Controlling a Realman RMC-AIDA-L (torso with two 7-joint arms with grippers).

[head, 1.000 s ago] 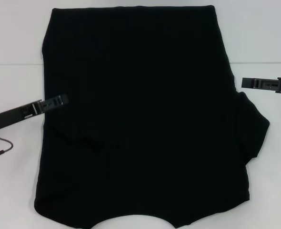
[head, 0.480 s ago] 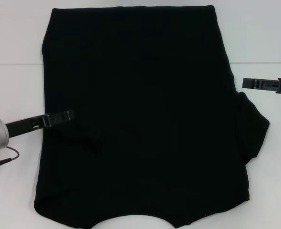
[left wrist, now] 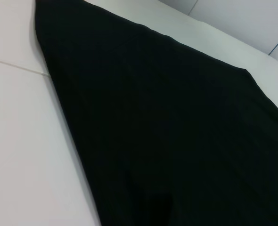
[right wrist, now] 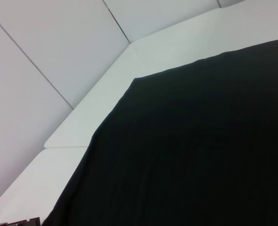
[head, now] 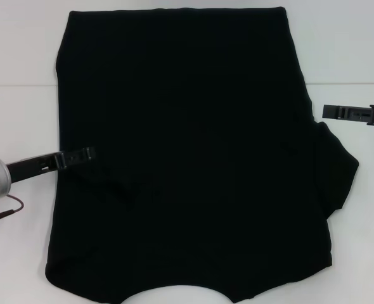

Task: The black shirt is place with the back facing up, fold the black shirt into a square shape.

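Note:
The black shirt (head: 193, 145) lies flat on the white table (head: 16, 50), plain side up, and fills most of the head view. Its right sleeve (head: 338, 166) sticks out to the side. On the left a fold ridge (head: 114, 187) shows where cloth lies doubled over. My left gripper (head: 85, 154) reaches in from the left and sits at the shirt's left edge, about halfway down. My right gripper (head: 329, 112) hovers over bare table just right of the shirt, above the sleeve. The shirt also fills the left wrist view (left wrist: 176, 132) and the right wrist view (right wrist: 200, 141).
A table seam (head: 19, 85) runs across the white surface behind the left arm. Bare table (head: 364, 240) shows on both sides of the shirt. White wall panels (right wrist: 49, 56) stand beyond the table's far edge.
My left gripper has moved straight down toward the surface, then held nearly still. The right gripper has not moved.

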